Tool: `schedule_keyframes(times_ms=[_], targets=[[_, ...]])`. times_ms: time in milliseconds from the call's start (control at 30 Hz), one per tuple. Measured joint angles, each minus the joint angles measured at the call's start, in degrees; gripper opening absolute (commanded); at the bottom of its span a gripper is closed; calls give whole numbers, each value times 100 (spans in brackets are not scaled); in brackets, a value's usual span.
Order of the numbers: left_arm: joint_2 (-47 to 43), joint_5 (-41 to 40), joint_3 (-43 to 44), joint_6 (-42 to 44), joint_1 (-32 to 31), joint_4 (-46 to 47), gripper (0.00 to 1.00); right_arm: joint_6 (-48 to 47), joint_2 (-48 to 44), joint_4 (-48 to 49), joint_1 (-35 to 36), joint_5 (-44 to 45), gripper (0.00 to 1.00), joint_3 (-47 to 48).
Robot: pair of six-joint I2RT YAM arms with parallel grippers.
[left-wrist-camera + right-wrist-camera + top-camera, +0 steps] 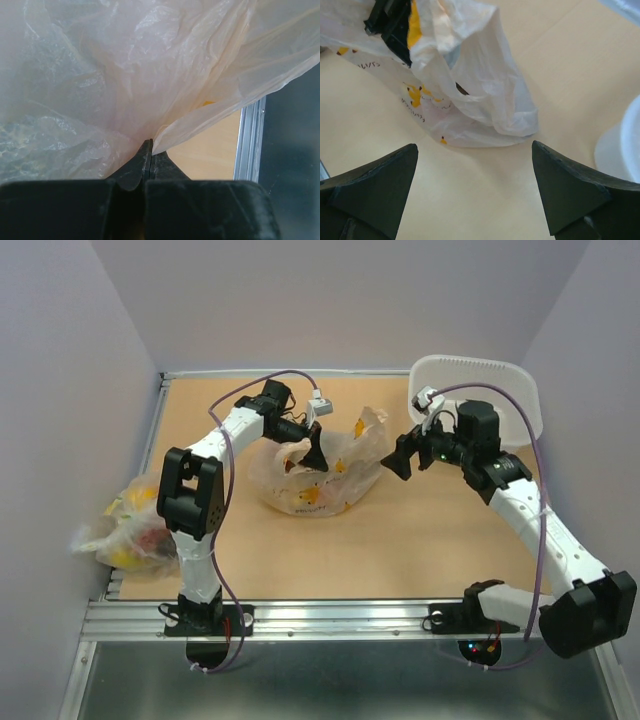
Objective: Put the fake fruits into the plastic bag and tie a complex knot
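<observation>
The plastic bag (318,478), cream-white with orange-yellow prints, lies crumpled mid-table. My left gripper (316,456) is shut on a fold of the bag's upper film. In the left wrist view the closed fingertips (151,146) pinch the film, and the bag (125,75) fills most of the view. My right gripper (394,459) is open and empty just right of the bag. In the right wrist view it (474,145) hovers above bare table, short of the bag's loose handle end (485,95). No knot shows. Any fruits inside the bag are hidden.
A white rigid tub (492,390) stands at the back right, its edge also in the right wrist view (620,145). A second filled bag (135,525) lies off the table's left edge. A metal rail (330,615) runs along the front.
</observation>
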Motion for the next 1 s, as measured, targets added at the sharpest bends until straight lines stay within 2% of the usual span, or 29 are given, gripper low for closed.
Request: schedule_keyframes(times_ms=[200,500,633,867,967,1000], targets=[[26,55,125,164,24,-258,0,459,686,1167,0,-501,100,-715],[90,24,245,-33,35,-208,0,1250,1228,3182,0,-1414,100,-870],[118,24,247,-240,35,-70,0,1808,1773,3965,79,-1502,100,-870],[245,26,247,-518,35,136,0,2334,2267,4616,223,-1504,100,-870],[275,26,247,-592,35,216,0,2570,2347,4922,306,-1497,87,-870],[284,26,247,-610,35,229,0,2712,2398,5071,352,-1491,74,-870]])
